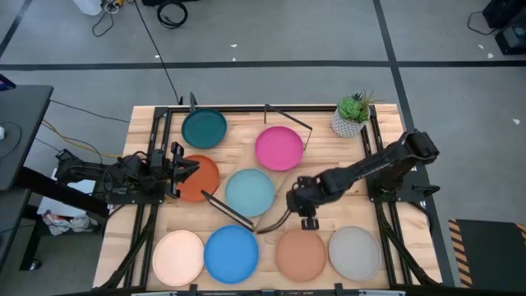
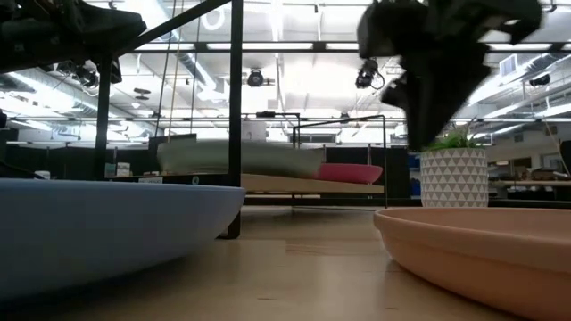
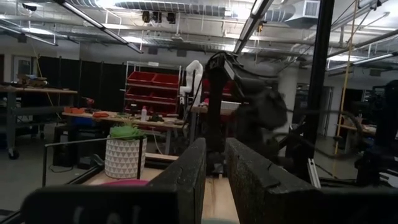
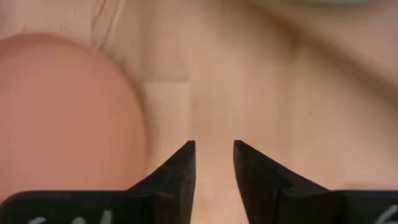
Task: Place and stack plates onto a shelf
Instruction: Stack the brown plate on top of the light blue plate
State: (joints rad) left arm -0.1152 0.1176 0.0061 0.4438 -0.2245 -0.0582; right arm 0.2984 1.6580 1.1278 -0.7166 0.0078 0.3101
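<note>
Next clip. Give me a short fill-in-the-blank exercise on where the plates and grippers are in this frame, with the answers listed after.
1. The shelf carries the pale blue plate and the ____ plate.
2. The right gripper hangs just above the ____ plate, nothing between its fingers.
3. The left gripper sits at the edge of the ____ plate.
4. The potted plant stands on the table's far ____ corner in the high view.

Answers: magenta; terracotta; orange-red; right

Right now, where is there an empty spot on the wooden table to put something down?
Bare wood shows between the round magenta plate and the white potted plant, and left of the round teal plate. The front row, cream plate to grey plate, is crowded.
</note>
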